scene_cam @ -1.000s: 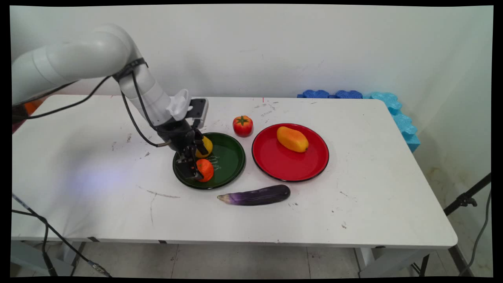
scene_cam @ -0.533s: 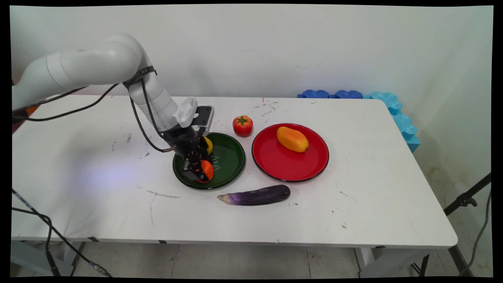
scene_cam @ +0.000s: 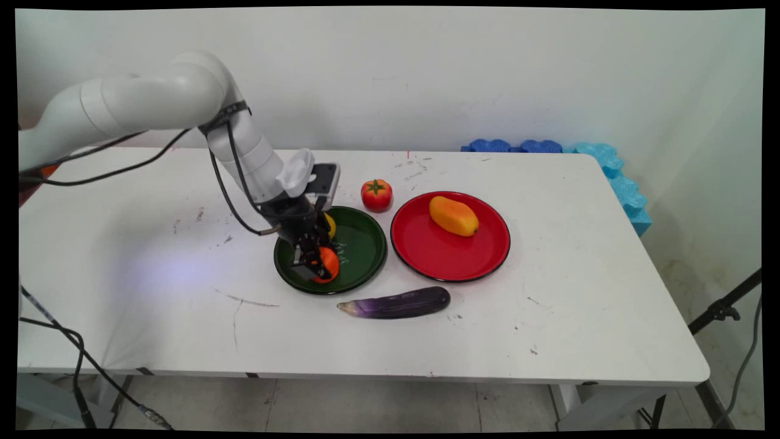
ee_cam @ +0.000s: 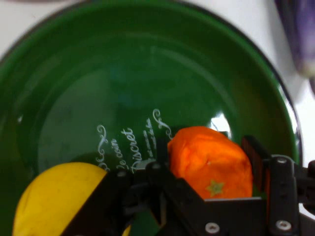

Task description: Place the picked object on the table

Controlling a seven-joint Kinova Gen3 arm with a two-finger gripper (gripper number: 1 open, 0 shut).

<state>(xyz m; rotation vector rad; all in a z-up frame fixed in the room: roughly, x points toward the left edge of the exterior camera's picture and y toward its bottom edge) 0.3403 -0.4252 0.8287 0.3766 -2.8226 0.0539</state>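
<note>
the gripper [scene_cam: 318, 263] is lowered into the green plate [scene_cam: 362, 253], and its two fingers [ee_cam: 165, 152] are closed against opposite sides of the orange fruit [ee_cam: 211, 162], which is held between them just over the plate's floor; whether the fruit is lifted clear or rests on the plate cannot be told. the grip appears to be taken across the fruit's middle, with its small star-shaped stem mark turned toward the hand camera. a yellow fruit [ee_cam: 64, 199] is seen beside the gripper in the same plate, close to the near finger linkage but not gripped. the red plate [scene_cam: 439, 256], just right of the green one, is occupied by one yellow-orange mango [scene_cam: 453, 215] lying toward its far side. a tomato [scene_cam: 376, 194] is stood on the table [scene_cam: 579, 292] behind the gap between the plates, and an eggplant [scene_cam: 396, 303] is laid on the table in front of them, outside both.
</note>
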